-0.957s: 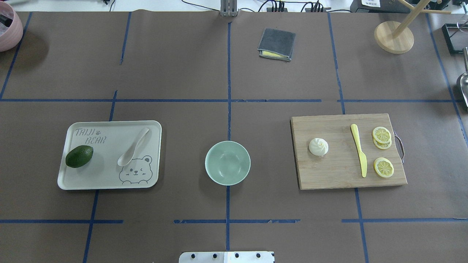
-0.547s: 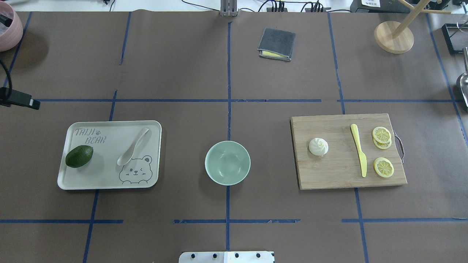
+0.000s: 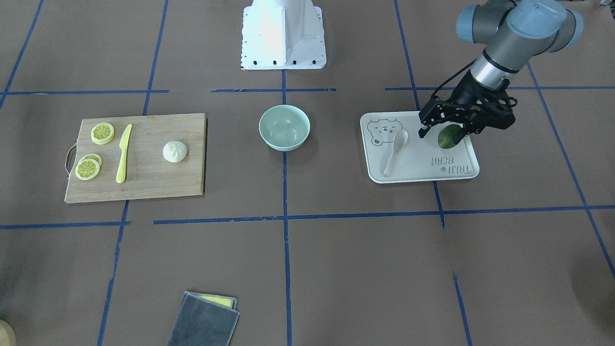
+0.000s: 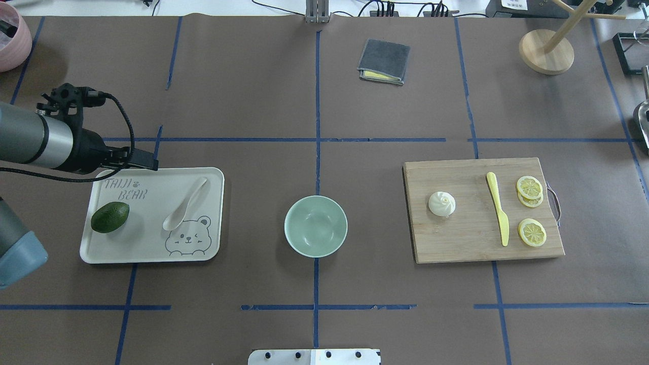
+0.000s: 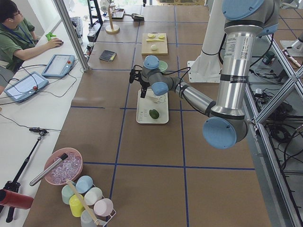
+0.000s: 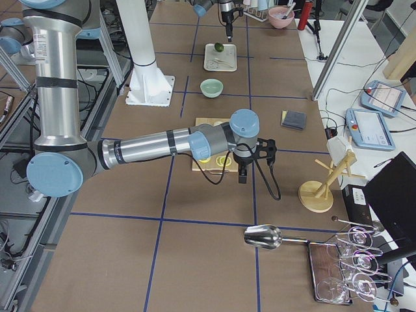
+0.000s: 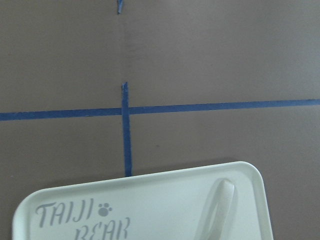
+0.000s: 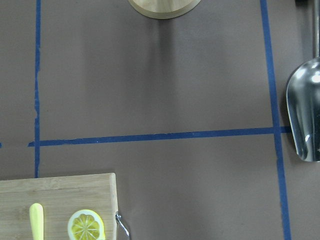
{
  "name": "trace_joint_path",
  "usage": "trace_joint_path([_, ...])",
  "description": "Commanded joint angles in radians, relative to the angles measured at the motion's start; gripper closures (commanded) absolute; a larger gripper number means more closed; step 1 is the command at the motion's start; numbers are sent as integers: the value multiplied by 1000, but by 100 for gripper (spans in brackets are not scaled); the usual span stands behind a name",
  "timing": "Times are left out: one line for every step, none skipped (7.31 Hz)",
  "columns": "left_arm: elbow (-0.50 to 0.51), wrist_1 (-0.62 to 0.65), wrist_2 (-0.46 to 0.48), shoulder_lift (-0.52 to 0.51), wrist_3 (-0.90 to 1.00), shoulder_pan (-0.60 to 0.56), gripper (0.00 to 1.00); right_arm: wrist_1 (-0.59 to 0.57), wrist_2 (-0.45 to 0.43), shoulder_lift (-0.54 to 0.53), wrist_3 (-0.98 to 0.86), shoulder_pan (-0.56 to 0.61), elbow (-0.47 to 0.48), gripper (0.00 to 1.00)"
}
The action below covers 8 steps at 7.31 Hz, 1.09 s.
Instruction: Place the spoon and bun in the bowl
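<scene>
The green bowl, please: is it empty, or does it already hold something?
Empty. The bowl shows a bare inside; the spoon lies on the tray and the bun on the cutting board.

The only writing that can be read stands on the pale tray [image 4: 152, 243] on the table. Its lettering [image 4: 124, 188] is in thin grey slanted capitals: "TAIJI" on the upper line, followed by a small paw-print mark, and "BEAR" on the line below. The words fill the tray's corner above the avocado [image 4: 110, 217] and to the side of the spoon [image 4: 185, 204]. A line-drawn winking bear face [image 4: 188, 236] is printed at the opposite corner. From across the table the same words appear upside down. The left wrist camera shows "TAIJI" and the paw whole, with "BEAR" cut off at the bottom edge. A white label [image 4: 514, 4] on dark equipment past the table's far edge is too small to read.
</scene>
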Motion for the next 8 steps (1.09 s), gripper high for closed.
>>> trace_joint_path([14,177,161,-127,-34,123,6,0,-14,0,131,-90,69,0])
trace_joint_path([53,221,203,-181,-80,179,6,0,-24,9,177,-125,92,0])
trace_joint_path([90,221,247,-200,-100,219,7,0,-24,46,238,-153,95,0])
trace_joint_path([106,221,254,-202,-102,225,9,0,-26,63,272,-180,100,0])
trace_joint_path([124,220,254,-200,-97,225,10,0,-28,68,276,-191,108,0])
trace_joint_path([136,218,254,-199,-93,225,11,0,-37,68,286,-211,115,0])
trace_joint_path([141,215,252,-193,-88,225,11,0,-67,68,321,-248,129,0])
trace_joint_path([146,212,252,-189,-88,225,13,0,-89,75,351,-272,138,0])
